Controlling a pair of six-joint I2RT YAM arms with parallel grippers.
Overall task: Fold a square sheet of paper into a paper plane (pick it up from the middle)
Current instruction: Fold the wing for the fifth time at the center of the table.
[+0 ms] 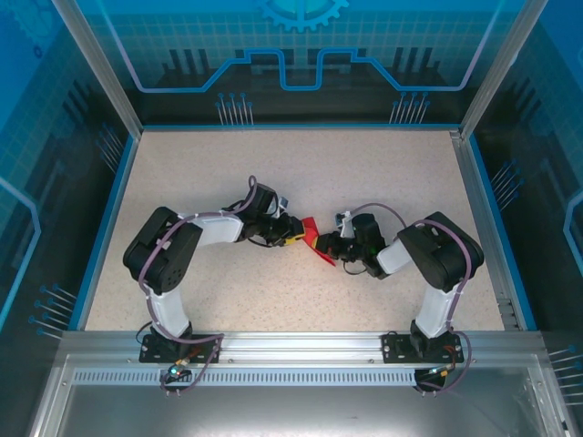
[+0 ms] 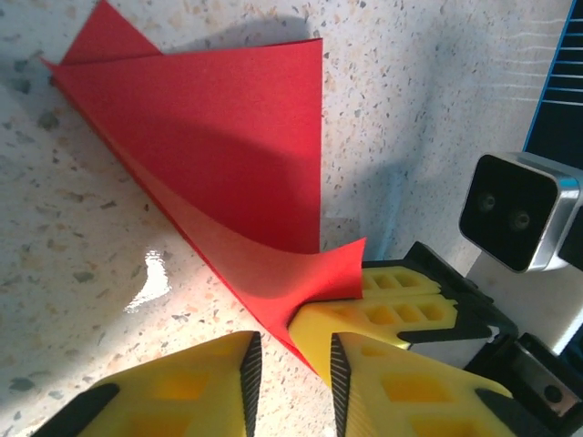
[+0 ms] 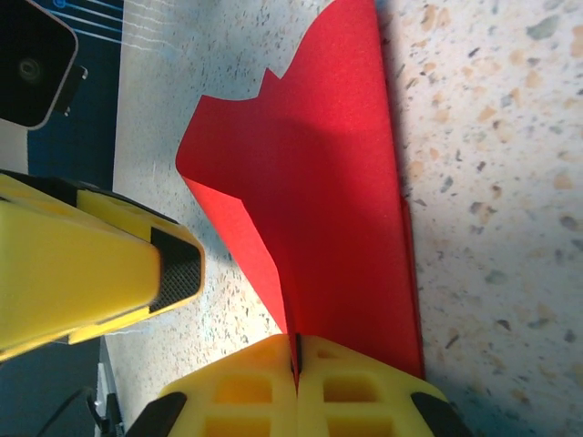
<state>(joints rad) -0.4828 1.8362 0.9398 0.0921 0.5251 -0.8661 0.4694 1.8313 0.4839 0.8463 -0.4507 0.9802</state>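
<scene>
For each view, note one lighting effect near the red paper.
Left wrist: a glare spot on the table and a dark shadow across the red paper. Right wrist: the paper casts a shadow on the table beside it. Top external: even, diffuse light.

Plain bright red paper [image 2: 209, 137]. Yellow fingers [image 2: 383, 364], black ribbed pads [image 2: 250, 373] on left hand [image 2: 290, 350]. Beige, dark-speckled table [image 1: 364, 182].
</scene>
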